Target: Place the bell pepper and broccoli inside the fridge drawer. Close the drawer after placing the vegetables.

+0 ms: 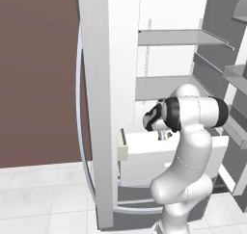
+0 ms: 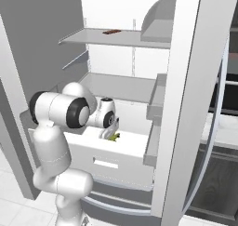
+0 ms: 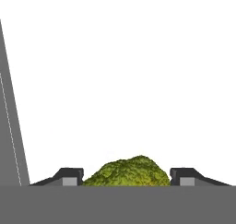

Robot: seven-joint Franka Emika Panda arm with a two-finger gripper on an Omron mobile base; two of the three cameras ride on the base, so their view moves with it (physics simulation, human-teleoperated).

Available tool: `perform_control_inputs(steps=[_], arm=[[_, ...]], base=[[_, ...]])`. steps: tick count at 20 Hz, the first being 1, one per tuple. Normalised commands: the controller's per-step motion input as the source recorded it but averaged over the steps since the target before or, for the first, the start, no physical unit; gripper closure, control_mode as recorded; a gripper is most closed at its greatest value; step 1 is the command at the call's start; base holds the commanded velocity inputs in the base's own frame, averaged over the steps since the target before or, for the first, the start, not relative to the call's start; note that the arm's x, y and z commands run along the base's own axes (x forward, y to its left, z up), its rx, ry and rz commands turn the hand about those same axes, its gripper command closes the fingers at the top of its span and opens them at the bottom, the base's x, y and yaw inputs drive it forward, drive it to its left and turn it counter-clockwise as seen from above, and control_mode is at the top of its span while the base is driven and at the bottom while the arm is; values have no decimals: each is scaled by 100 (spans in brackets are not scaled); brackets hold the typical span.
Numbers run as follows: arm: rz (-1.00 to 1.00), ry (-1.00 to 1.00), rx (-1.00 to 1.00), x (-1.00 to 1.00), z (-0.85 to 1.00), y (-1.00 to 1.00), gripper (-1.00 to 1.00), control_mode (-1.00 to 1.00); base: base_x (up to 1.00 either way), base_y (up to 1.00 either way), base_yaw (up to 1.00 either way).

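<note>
Step in hand: put broccoli [image 3: 126, 172] into fridge drawer [image 2: 111, 148]. My gripper [image 3: 126, 178] is clamped on the green head, one finger each side, and hangs over the pulled-out drawer's open top. To do well: lower w/o clipping the front wall, release low so it won't roll. Bell pepper: can't locate. Drawer not yet closed.

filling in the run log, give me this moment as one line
phase: placing broccoli | gripper: shut on broccoli, over fridge drawer | fridge drawer: pulled open | bell pepper: can't tell
</note>
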Motion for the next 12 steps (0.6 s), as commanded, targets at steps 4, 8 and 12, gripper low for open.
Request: perform_control_inputs(steps=[4,8,12], arm=[[0,-11,3,-17,-10,0,-100,-100],[0,-24,0,-2,10,0,-100,-100],[0,-28,0,0,28,0,-100,-100]], base=[[0,0,0],[0,0,0],[0,0,0]])
